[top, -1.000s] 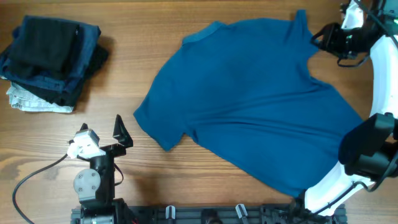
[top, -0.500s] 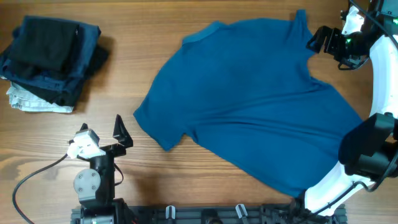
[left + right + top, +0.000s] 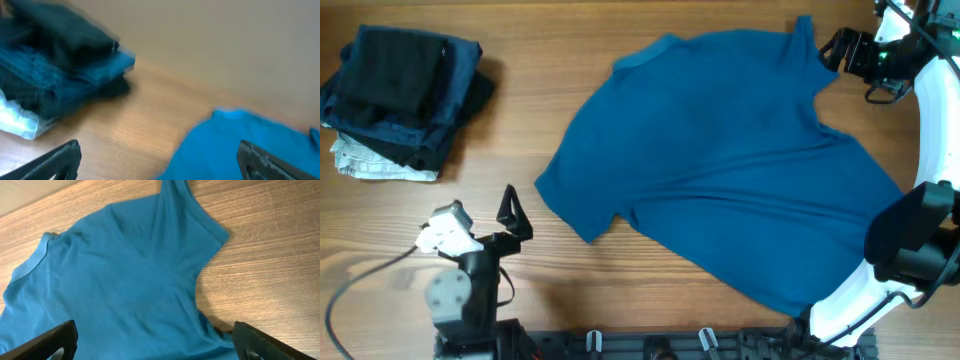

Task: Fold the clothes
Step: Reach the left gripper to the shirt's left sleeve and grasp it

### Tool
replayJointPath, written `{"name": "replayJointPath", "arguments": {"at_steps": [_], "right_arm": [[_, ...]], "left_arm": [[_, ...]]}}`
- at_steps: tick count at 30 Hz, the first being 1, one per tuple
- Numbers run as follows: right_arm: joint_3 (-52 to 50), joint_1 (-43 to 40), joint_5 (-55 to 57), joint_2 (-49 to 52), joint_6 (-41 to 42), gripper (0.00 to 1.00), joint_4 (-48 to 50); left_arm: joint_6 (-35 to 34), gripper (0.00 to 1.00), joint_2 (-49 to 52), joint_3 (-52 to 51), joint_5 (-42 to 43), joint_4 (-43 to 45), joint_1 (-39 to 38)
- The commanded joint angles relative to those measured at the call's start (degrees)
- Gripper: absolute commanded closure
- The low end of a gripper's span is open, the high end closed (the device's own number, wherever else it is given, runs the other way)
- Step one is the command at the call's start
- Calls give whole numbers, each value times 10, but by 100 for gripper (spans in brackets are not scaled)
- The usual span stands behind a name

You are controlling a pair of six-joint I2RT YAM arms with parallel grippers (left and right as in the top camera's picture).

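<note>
A blue T-shirt (image 3: 720,170) lies spread flat across the middle of the table, collar toward the far left, one sleeve (image 3: 805,40) at the far right. My right gripper (image 3: 838,50) hovers just right of that sleeve, open and holding nothing. In the right wrist view the shirt (image 3: 115,265) and sleeve (image 3: 195,220) lie below the wide-apart gripper (image 3: 160,347). My left gripper (image 3: 482,208) stands open near the front left, apart from the shirt's near sleeve (image 3: 570,205). The left wrist view shows that gripper (image 3: 160,167) empty, with the shirt's edge (image 3: 240,145) ahead.
A stack of folded dark and denim clothes (image 3: 400,95) sits at the far left of the wooden table (image 3: 520,120); it also shows in the left wrist view as a blurred pile (image 3: 60,55). A black cable (image 3: 360,290) runs along the front left.
The right gripper's jaws have opened wide and it has drawn back slightly from the sleeve, toward the far right. The left arm has shifted a little to the left.
</note>
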Motion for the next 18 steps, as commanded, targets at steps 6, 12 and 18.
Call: {"name": "replayJointPath", "arguments": {"at_steps": [6, 12, 18], "right_arm": [[0, -1, 8, 5, 0, 0, 2], [0, -1, 8, 5, 0, 0, 2], [0, -1, 8, 5, 0, 0, 2]], "left_arm": [[13, 0, 483, 306, 112, -149, -4], [17, 0, 768, 403, 127, -207, -3], [92, 12, 855, 403, 160, -202, -4]]}}
